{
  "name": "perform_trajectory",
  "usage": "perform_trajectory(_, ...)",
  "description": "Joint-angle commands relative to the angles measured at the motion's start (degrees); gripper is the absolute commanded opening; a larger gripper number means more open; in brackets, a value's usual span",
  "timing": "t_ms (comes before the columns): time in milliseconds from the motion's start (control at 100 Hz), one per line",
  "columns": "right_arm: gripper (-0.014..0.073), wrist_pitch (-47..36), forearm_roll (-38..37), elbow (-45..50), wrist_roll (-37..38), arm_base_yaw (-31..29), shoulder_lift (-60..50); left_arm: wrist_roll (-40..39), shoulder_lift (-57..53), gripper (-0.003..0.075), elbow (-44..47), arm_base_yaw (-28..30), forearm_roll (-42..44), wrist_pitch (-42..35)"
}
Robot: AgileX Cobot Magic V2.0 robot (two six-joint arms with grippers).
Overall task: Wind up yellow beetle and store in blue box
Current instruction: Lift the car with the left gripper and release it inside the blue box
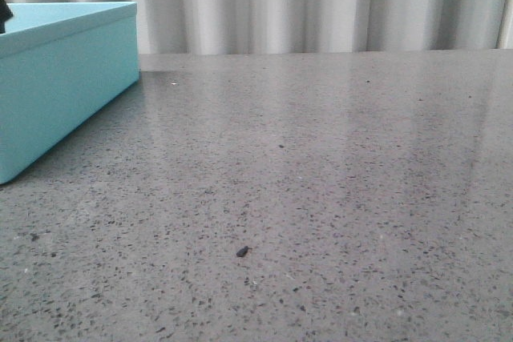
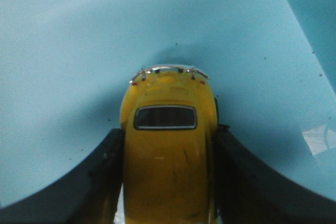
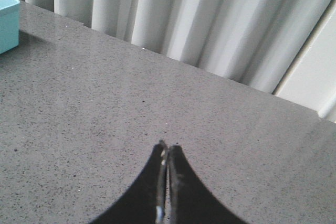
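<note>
Turquoise box (image 1: 64,86) at tabletop (image 1: 321,198) far left. My left end effector (image 2: 167,177) clamps beetle (image 2: 167,156) by flanks above box floor, long axis along fingers, bumper downward. Right end effector (image 3: 167,153) pressed closed, empty, well apart.

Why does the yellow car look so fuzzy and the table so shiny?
Left wrist view: the yellow car sits very close to the camera, so it blurs, with a dark shadow on the blue box. Front view: the table reflects pale streaks from the curtain.
</note>
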Motion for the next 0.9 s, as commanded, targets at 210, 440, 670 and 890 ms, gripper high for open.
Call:
perform_trajectory(210,-0.0052,-5.5,-1.6,-1.3,-0.5,0.2,0.1,-6.2,-3.2,0.0511,-1.2,0.1,-0.2,-5.1)
perform_trajectory(440,-0.0052,-6.8,-1.5,-1.3,-0.5,0.2,0.0,-6.3,-11.4,0.0452,-2.0,0.1,-3.6,-5.5)
perform_trajectory(670,-0.0052,-11.7,-1.4,-1.2,-0.5,0.2,-4.2,-6.3,-27.7,0.0161,6.0,0.1,-4.8,-15.7)
perform_trajectory(890,-0.0052,-13.9,-1.4,2.6,-0.5,0.2,-10.9,-5.9,-50.9,0.0155,29.7,0.1,-10.0,-28.9)
